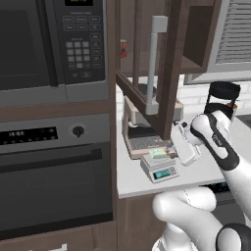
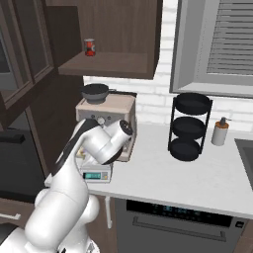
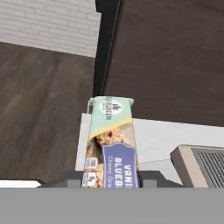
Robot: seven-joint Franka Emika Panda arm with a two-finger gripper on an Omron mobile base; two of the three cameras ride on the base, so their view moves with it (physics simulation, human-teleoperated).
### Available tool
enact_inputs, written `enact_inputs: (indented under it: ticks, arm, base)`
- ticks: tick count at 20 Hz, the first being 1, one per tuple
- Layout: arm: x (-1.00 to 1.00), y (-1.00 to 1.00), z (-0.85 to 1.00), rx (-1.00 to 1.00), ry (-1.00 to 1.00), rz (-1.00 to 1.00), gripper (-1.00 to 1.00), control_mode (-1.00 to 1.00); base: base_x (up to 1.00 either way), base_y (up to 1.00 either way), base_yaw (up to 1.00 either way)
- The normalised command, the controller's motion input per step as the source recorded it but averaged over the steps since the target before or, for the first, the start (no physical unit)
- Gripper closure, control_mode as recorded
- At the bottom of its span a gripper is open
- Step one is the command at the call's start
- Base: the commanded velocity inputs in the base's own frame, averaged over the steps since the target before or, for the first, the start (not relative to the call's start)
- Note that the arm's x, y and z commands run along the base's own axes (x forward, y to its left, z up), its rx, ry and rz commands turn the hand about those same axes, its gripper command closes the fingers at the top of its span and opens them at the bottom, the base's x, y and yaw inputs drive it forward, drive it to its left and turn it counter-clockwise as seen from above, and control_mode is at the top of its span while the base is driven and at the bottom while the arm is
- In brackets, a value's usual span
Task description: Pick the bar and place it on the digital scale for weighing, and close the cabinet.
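Note:
My gripper (image 3: 111, 178) is shut on the bar (image 3: 110, 140), a cream and green wrapper with a purple label that sticks out forward between the fingertips (image 3: 70, 178). From the left base view the bar (image 1: 158, 153) hangs just above the digital scale (image 1: 160, 169), a low grey box with a teal display at the counter's front edge, and the gripper (image 1: 170, 149) reaches it from the right. In the right base view my arm covers most of the scale (image 2: 96, 174). The cabinet door (image 1: 169, 93) stands open over the counter, its grey bar handle (image 1: 155, 63) facing out.
An espresso machine (image 1: 139, 132) sits right behind the scale. The microwave (image 1: 49, 44) and oven (image 1: 49, 171) fill the left. A red can (image 2: 89, 47) is on the cabinet shelf. A black tiered rack (image 2: 190, 126) and a soap dispenser (image 2: 220, 131) stand to the right.

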Motion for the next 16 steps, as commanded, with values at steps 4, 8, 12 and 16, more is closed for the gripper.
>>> enact_inputs:
  ticks: [4,8,12,16]
  arm:
    - [0.42,0.00,-0.35,0.00,0.00,0.03,1.00,-1.00]
    - [0.31,-0.06,-0.22,0.00,0.00,0.02,1.00,-1.00]
    - [0.46,0.00,-0.29,0.00,0.00,0.00,1.00,-1.00]
    - [0.44,0.00,-0.25,0.00,0.00,0.00,1.00,-1.00]
  base:
    - [0.00,0.00,0.00]
    - [0.00,0.00,0.00]
    - [0.00,0.00,0.00]
    - [0.00,0.00,0.00]
